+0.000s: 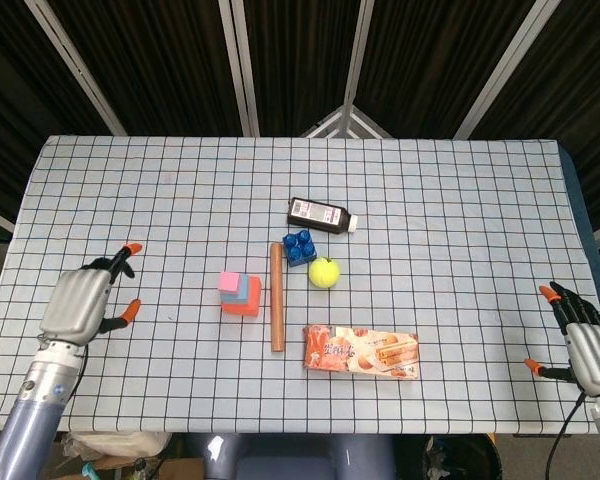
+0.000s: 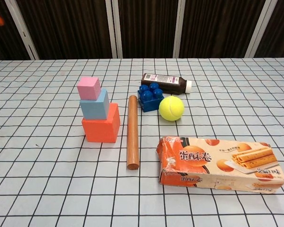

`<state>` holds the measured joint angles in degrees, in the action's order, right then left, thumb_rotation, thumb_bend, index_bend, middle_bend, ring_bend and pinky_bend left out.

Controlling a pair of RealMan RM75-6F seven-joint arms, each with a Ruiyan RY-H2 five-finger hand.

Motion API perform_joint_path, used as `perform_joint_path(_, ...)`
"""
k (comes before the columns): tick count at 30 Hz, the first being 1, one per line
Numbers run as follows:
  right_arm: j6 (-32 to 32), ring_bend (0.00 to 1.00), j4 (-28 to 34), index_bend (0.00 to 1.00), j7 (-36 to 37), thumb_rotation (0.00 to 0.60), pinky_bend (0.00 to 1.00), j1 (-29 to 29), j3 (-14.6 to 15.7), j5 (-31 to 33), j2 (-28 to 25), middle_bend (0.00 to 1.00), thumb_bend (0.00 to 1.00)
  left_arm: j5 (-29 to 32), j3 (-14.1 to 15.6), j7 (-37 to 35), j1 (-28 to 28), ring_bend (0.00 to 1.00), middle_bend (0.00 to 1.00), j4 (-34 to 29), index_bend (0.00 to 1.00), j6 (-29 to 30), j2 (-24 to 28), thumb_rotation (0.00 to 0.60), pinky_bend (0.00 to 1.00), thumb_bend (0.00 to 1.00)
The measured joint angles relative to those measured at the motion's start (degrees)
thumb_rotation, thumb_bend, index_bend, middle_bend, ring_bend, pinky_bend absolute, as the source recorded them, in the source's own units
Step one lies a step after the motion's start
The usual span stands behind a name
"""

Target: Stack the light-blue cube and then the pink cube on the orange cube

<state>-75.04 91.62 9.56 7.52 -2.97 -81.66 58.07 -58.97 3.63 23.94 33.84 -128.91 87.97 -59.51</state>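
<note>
Hovering both hands off the finished stack

Left to right, wooden dowel point(image 2: 132, 132) as landmark. My left hand point(image 1: 77, 303) sits far left of the dowel near the table point(image 1: 460, 200) edge, fingers spread, holding nothing. Just left of the dowel is the stack: orange cube point(image 2: 101, 126) on the cloth, light-blue cube point(image 2: 94, 106) on top of it, pink cube point(image 2: 89, 88) on top of that, all touching, nothing gripping them. Right of the dowel's far end: blue toy brick point(image 2: 150, 96), dark bottle point(image 2: 164, 83) lying on its side behind the brick, yellow ball point(image 2: 171, 108) just right of the brick. Right of the dowel's near end: biscuit box point(image 2: 220, 163) lying flat. Far right of the dowel, at the table's corner, my right hand point(image 1: 590, 345), fingers apart, empty.
</note>
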Motion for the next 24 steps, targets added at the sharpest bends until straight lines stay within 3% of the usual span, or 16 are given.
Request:
perform_joint_path(4,-1.6,0.01,0.3,0.0,-1.8,0.6,0.1,-0.4,-0.3,0.1,0.7,0.01,0.13,-8.9,4.5,-8.1,-5.9,0.12,0.18,9.9,0.1,-1.2,1.0,0.6,0.22,0.38)
perform_joint_path(7,-2.3,0.01,0.4,0.0,-2.3,0.6,0.1,-0.8,-0.5,0.4,0.9,0.01,0.13,-12.6,6.2,-10.7,-9.3,0.12,0.16,17.6,0.1,-1.3,0.0,0.6,0.21,0.38)
perform_joint_path(13,-4.5,0.01,0.3,0.0,-3.9,0.6,0.1,-1.5,-0.9,0.0,1.6,0.01,0.13,-21.4,6.6,-15.1,-15.8,0.12,0.17,30.2,0.1,2.6,-5.5,0.6,0.21,0.38)
perform_joint_path(16,-4.8,0.01,0.2,0.0,-4.7,0.6,0.1,-1.5,-1.1,0.1,2.0,0.01,0.13,-23.0,6.1,-16.4,-18.6,0.12,0.17,33.5,0.1,5.1,-8.1,0.6,0.21,0.38)
perform_joint_path(24,-4.0,0.01,-0.3,0.0,-4.8,0.6,0.1,-1.1,-1.6,1.0,2.5,0.01,0.13,-23.3,4.1,-14.5,-21.8,0.12,0.17,33.4,0.1,6.8,-8.4,0.6,0.21,0.38)
